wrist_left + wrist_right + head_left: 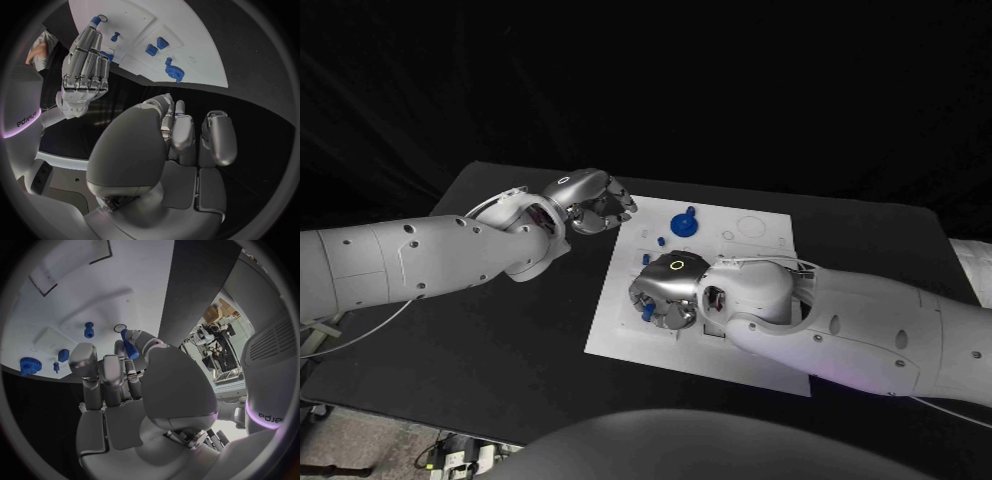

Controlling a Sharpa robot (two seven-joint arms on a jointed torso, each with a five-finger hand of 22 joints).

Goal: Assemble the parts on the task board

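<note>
the right silver hand [669, 290] sits over the middle of the flat white task board [740, 352], pinching a small blue peg [130, 346] between its fingertips. the left silver hand [593, 201], fingers curled on nothing, hangs off the board's upper left corner. a blue gear [684, 222] stands near the board's top edge, on the white board.

A black table [473, 340] stands before a black backdrop [733, 80], over grey floor [358, 445].
</note>
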